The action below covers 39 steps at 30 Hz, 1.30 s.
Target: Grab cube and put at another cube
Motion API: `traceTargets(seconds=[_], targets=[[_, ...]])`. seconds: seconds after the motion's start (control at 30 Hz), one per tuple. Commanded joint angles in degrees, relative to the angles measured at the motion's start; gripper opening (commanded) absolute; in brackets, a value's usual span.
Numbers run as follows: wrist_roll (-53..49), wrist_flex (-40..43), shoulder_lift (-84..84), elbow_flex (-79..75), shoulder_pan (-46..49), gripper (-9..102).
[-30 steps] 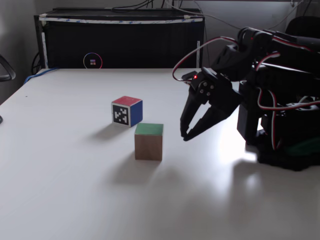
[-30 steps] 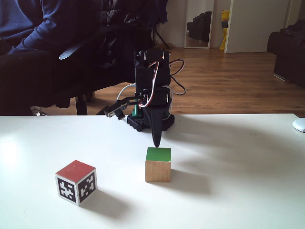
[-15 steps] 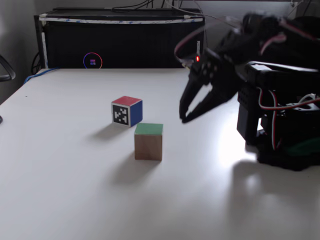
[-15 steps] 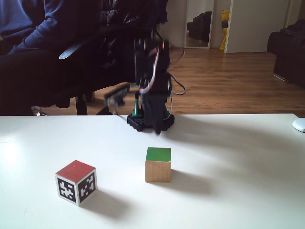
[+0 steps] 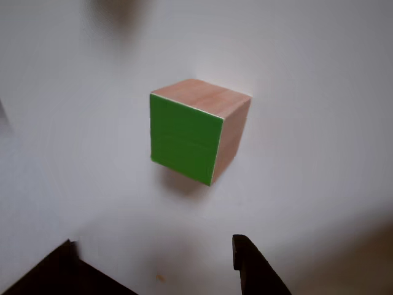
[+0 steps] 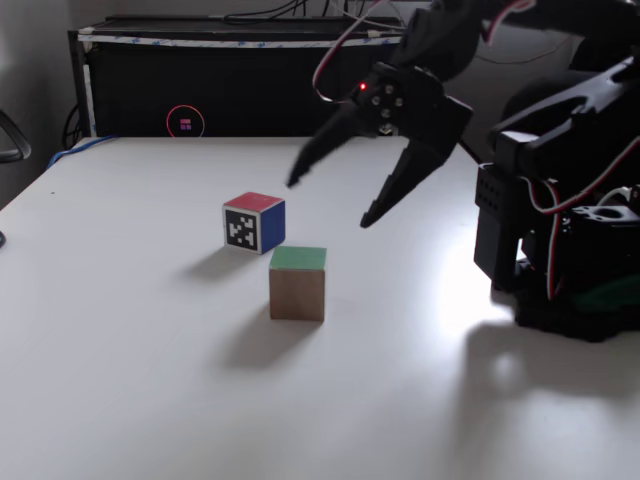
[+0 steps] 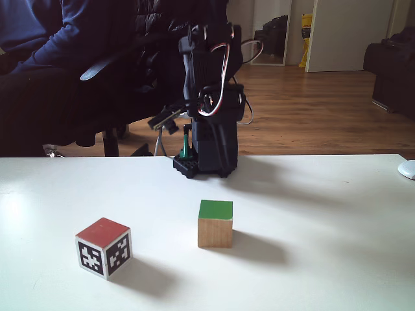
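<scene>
The cube (image 6: 297, 283) rests on the white table with its green face up, also seen as the cube (image 7: 215, 223) and, in the other view, the cube (image 5: 184, 132) with its green face toward the camera. Just behind and left of it in a fixed view stands another cube (image 6: 253, 222) with a red top, a blue side and a black-and-white marker; the other fixed view shows this cube (image 7: 104, 247) to the left. My gripper (image 6: 329, 203) hangs open and wide in the air, above and behind the green cube, holding nothing. Its dark fingertips (image 5: 252, 264) show at the bottom edge.
The arm's base (image 6: 570, 270) stands at the table's right side. A black cabinet (image 6: 240, 80) lines the far edge. A person sits on a chair (image 7: 52, 65) behind the table, and a white mouse (image 7: 407, 170) lies at the right edge.
The gripper has lifted from near the table beside the green cube, swung left toward the cubes, and opened wide. Both cubes stay where they were.
</scene>
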Motion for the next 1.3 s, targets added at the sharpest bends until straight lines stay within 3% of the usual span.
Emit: traceTargets(seconds=[0.0,0.37,1.07,1.27], targets=[[0.62,0.79,-6.5,-5.62,1.14,45],[3.08,-0.7,-33.4,-15.73,5.45,50],[1.76,-13.71,-48.52,-15.21,5.98,45],[0.88,-16.26,-51.42,-15.64,6.59,36]])
